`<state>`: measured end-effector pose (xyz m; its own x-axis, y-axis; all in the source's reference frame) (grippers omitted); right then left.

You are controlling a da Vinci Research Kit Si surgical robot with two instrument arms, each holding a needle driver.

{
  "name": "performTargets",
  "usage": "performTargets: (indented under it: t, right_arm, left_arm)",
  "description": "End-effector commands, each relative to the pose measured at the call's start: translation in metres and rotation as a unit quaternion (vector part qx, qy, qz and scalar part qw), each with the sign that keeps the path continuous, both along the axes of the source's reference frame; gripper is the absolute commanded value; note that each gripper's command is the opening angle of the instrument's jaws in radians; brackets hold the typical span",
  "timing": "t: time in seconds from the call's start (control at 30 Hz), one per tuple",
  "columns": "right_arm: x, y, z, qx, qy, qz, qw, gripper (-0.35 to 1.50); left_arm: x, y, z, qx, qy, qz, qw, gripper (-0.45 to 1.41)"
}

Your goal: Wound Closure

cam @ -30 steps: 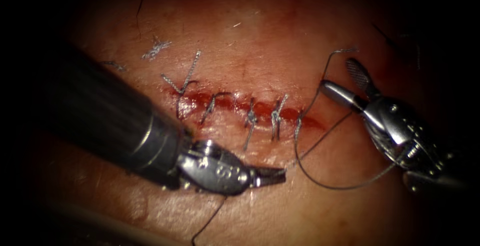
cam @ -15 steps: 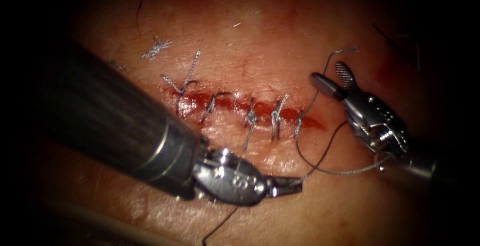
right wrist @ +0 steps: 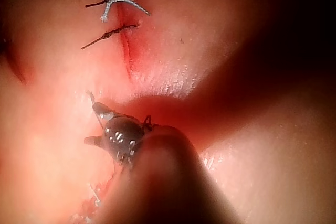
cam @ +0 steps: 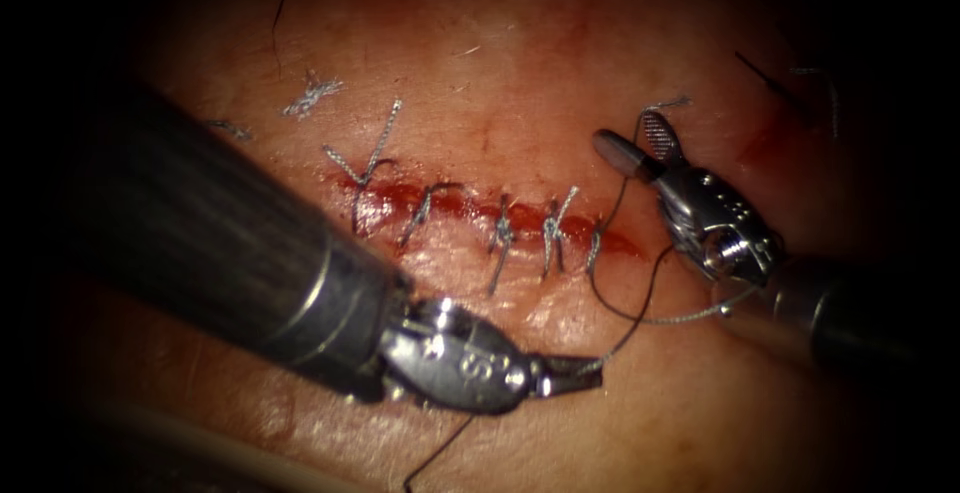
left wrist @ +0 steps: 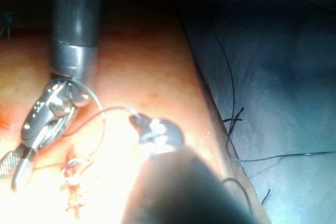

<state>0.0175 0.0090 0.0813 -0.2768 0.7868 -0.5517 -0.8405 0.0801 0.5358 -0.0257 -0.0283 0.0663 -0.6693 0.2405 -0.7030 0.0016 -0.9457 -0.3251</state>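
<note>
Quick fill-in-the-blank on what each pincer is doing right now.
1. The left pincer is shut on the ____.
2. The right pincer stands ____, holding nothing.
3. The thread enters the tissue at the cut's ____ end.

Missing words: thread; open; right

Pale drape (left wrist: 273, 77), perhaps cloth, brightly lit

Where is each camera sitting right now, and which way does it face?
Endoscope: above and in front of the cut, looking down; left tool shut on the thread, right tool open, holding nothing.
Left wrist: rides its arm, looks along its shaft at its own jaws; the right tool shows too.
Right wrist: rides its arm, looks along its shaft at its open jaws and the stitches.
Shared: endoscope and left wrist views both show both tools and thread.
</note>
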Motion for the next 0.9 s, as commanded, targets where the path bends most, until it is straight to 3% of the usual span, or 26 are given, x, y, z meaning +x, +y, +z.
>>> performTargets:
  t: [0.03, 0.07, 0.13, 0.23, 0.27, 0.33, 0.47, 0.5, 0.6, 0.67, 0.9]
  right_arm:
    - [0.0018, -0.0004, 0.0002, 0.006, 0.008, -0.003, 1.000, 0.19]
    - [0.0025, -0.0005, 0.0000, 0.014, 0.020, -0.020, 1.000, -0.06]
    - [0.0027, -0.0005, -0.0001, 0.022, 0.022, -0.030, 0.999, -0.33]
    - [0.0028, -0.0006, -0.0002, 0.044, 0.019, -0.055, 0.997, -0.35]
    - [0.0026, -0.0009, -0.0004, 0.040, -0.003, -0.072, 0.997, -0.35]
    - [0.0025, -0.0012, -0.0022, 0.011, -0.006, -0.118, 0.993, -0.35]
    - [0.0031, -0.0011, -0.0099, -0.061, 0.016, -0.154, 0.986, -0.35]
    - [0.0033, -0.0020, -0.0135, -0.083, 0.033, -0.163, 0.983, -0.35]
    - [0.0032, -0.0048, -0.0179, -0.098, 0.059, -0.201, 0.973, -0.35]
    - [0.0023, -0.0062, -0.0188, -0.105, 0.071, -0.210, 0.969, -0.35]
    - [0.0006, -0.0105, -0.0218, -0.150, 0.117, -0.254, 0.948, -0.35]
  left_arm:
    - [-0.0001, -0.0006, 0.0006, 0.001, 0.000, 0.001, 1.000, -0.45]
    - [-0.0001, -0.0006, 0.0006, 0.003, 0.001, -0.001, 1.000, -0.45]
    - [-0.0001, -0.0006, 0.0006, 0.003, 0.001, -0.001, 1.000, -0.45]
    - [-0.0001, -0.0006, 0.0006, 0.003, 0.001, -0.001, 1.000, -0.45]
    - [-0.0001, -0.0006, 0.0006, 0.003, 0.001, -0.001, 1.000, -0.45]
    - [-0.0001, -0.0005, 0.0005, 0.002, 0.002, -0.002, 1.000, -0.45]
    - [0.0009, 0.0008, 0.0006, 0.023, 0.012, -0.034, 0.999, -0.45]
    - [0.0022, 0.0017, 0.0007, 0.034, 0.020, -0.051, 0.998, -0.45]
    - [0.0047, 0.0054, 0.0010, 0.033, 0.037, -0.072, 0.996, -0.45]
    - [0.0055, 0.0087, 0.0007, 0.036, 0.044, -0.083, 0.995, -0.45]
    - [0.0053, 0.0137, 0.0034, 0.040, 0.058, -0.092, 0.993, -0.45]
